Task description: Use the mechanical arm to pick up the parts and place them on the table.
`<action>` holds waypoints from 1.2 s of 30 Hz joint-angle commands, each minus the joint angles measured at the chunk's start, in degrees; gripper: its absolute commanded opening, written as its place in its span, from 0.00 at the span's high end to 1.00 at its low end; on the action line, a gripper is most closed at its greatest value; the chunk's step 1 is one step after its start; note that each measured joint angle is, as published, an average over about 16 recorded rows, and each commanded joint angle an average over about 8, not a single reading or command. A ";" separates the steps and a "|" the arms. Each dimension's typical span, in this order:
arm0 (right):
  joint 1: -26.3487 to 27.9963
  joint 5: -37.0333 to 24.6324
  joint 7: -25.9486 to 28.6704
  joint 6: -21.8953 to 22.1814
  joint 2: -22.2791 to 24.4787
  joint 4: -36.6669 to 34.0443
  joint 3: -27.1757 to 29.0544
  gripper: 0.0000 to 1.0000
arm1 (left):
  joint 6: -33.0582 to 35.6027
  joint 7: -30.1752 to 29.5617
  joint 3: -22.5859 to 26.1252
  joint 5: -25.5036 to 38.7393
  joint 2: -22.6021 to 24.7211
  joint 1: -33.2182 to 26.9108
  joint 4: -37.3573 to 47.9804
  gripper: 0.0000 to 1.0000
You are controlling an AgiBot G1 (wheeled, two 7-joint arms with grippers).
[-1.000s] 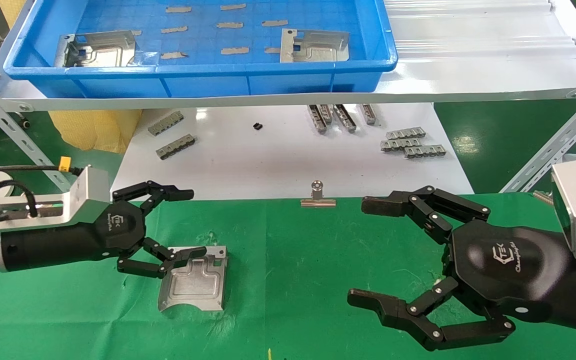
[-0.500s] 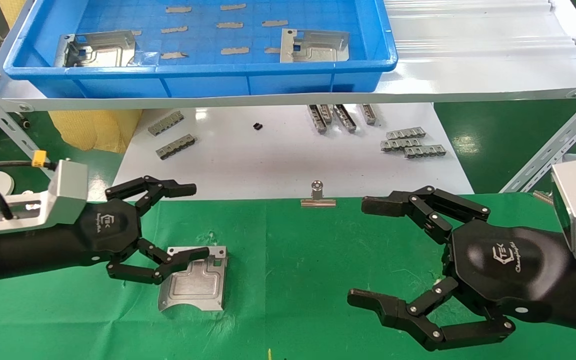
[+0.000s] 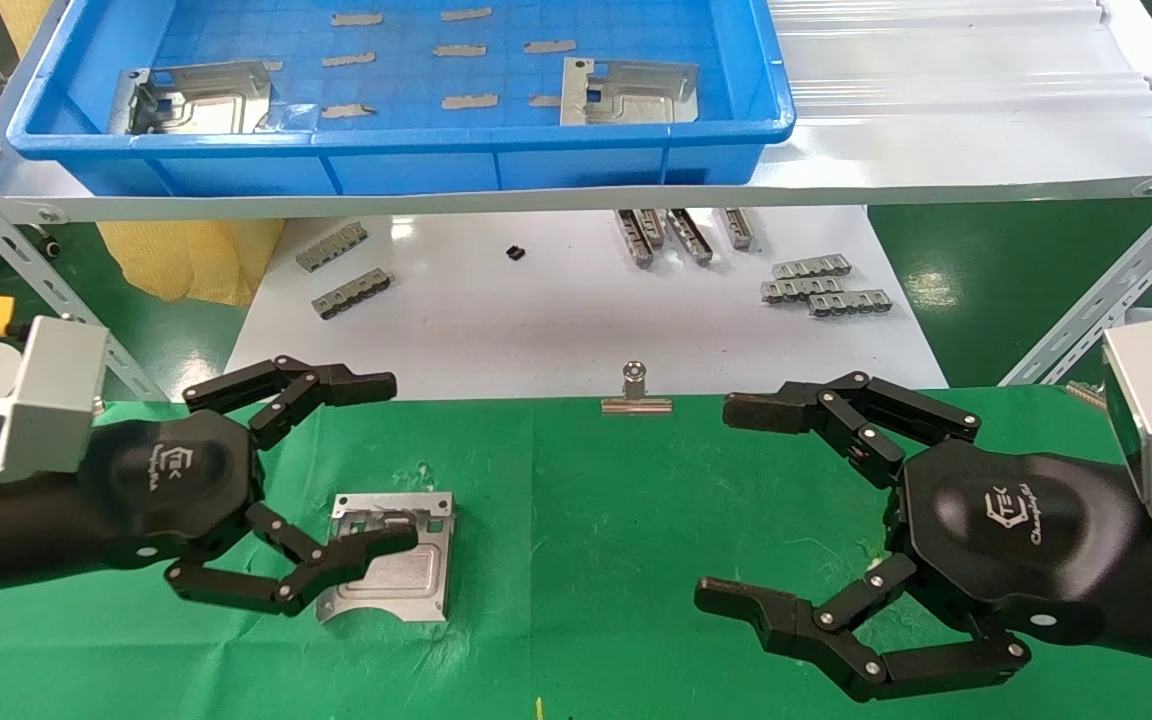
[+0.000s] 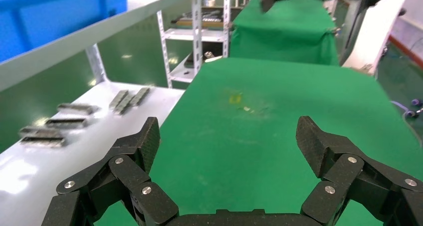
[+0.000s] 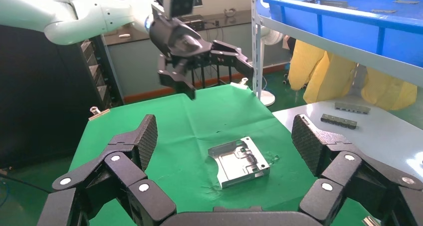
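Observation:
One silver part (image 3: 391, 565) lies flat on the green-cloth table (image 3: 586, 520), left of centre; it also shows in the right wrist view (image 5: 239, 161). My left gripper (image 3: 398, 460) is open and empty, raised above the cloth with its lower finger over the part in the head view. The right wrist view shows it high off the table (image 5: 219, 79). Its wrist view (image 4: 229, 138) shows only bare cloth between the fingers. My right gripper (image 3: 726, 503) is open and empty over the table's right side (image 5: 225, 133). Two more parts (image 3: 201, 95) (image 3: 626, 90) lie in the blue bin.
The blue bin (image 3: 396, 140) sits on a white shelf above the back. A glossy white board (image 3: 536, 320) behind the table holds grey comb-like strips (image 3: 821, 285). A silver binder clip (image 3: 636, 395) grips the cloth's far edge. A slanted metal brace (image 3: 1116, 290) stands at right.
My left gripper has moved up, away from the part on the cloth. The part and the right gripper have not moved.

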 commanded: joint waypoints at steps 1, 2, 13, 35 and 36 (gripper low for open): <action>0.00 0.00 0.00 0.00 0.00 0.00 0.00 0.00 | -0.23 -1.50 -0.90 -0.69 -0.67 1.11 -2.37 0.00; 0.00 0.00 0.00 0.00 0.00 0.00 0.00 0.00 | -0.34 -2.23 -1.33 -1.02 -0.98 1.65 -3.50 0.00; 0.00 0.00 0.00 0.00 0.00 0.00 0.00 0.00 | -1.57 -10.32 -6.17 -4.71 -4.56 7.64 -16.23 0.00; -0.02 0.01 0.00 0.02 0.00 -0.02 0.00 0.00 | -1.98 -12.52 -7.66 -5.91 -5.65 9.49 -20.05 0.00; -0.02 0.01 0.00 0.02 0.00 -0.02 0.00 0.00 | -1.97 -12.50 -7.63 -5.89 -5.63 9.45 -19.98 0.00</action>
